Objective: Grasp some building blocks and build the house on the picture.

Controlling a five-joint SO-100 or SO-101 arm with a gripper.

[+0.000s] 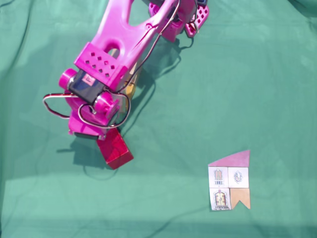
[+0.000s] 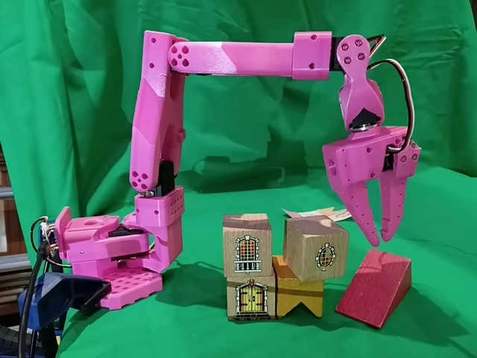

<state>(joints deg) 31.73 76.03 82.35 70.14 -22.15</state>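
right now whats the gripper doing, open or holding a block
Gripper: open and empty, fingers apart, hanging just above the dark red block.

No readable text, only small drawings.
The paper house card [image 1: 229, 181] carries tiny window and door drawings; the pale cubes [image 2: 247, 245] bear similar window and door pictures. No letters, brands or numbers can be read.

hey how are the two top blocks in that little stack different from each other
The left top block sits square on the door block; the right top block sits tilted on the ochre notched block. The left one bears a tall arched window drawing, the right one a small round window. Both are pale wooden cubes, side by side.
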